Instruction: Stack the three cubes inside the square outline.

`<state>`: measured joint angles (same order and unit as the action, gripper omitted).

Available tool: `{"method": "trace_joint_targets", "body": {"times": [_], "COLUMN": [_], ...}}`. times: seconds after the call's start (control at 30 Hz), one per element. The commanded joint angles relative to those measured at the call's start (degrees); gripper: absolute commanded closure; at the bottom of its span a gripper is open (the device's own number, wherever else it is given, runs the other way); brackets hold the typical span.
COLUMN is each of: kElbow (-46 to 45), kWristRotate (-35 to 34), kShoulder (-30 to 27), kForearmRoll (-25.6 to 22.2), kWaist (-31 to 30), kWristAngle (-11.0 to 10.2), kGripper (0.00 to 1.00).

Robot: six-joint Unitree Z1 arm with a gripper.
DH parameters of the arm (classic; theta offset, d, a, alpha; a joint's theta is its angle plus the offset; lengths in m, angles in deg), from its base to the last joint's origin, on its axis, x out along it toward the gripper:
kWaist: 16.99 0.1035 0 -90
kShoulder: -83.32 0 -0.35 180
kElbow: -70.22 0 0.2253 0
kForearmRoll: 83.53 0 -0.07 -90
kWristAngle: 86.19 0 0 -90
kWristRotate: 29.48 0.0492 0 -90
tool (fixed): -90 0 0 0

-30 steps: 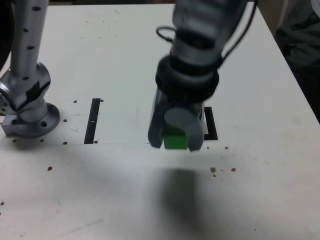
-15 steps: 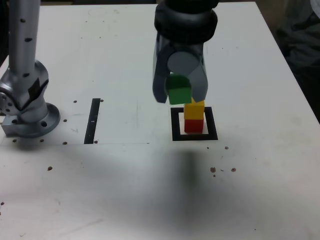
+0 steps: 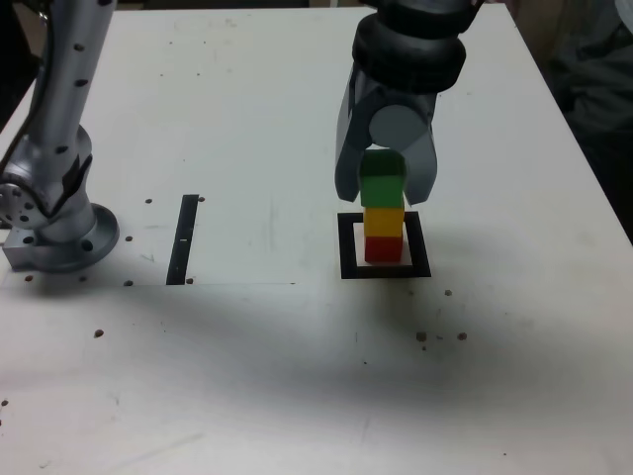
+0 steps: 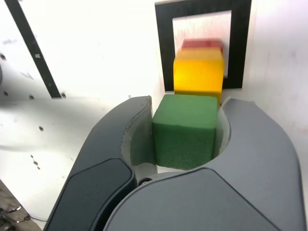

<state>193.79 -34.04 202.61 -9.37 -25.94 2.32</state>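
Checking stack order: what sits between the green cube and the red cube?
The yellow cube sits between green cube and red cube, per the exterior view.

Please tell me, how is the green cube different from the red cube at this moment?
The green cube is held between the gripper fingers; the red cube stands free on the white centre of the square outline. Green is topmost, directly above the yellow cube; red is lowest, under yellow. Both look equal in size.
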Motion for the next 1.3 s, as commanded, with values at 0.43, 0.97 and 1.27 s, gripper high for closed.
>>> {"method": "trace_joint_targets", "body": {"times": [0.43, 0.97, 1.27], "kElbow": [-0.8, -1.4, -3.4], "kWristRotate": [3.2, 3.6, 2.6], "kShoulder": [1.4, 0.9, -4.8], "kForearmRoll": [0.9, 1.1, 1.0], "kWaist": [2.4, 2.4, 2.0], "kWristAngle": [-1.4, -1.9, -4.3], "kGripper": [0.33, 0.00, 0.00]}}
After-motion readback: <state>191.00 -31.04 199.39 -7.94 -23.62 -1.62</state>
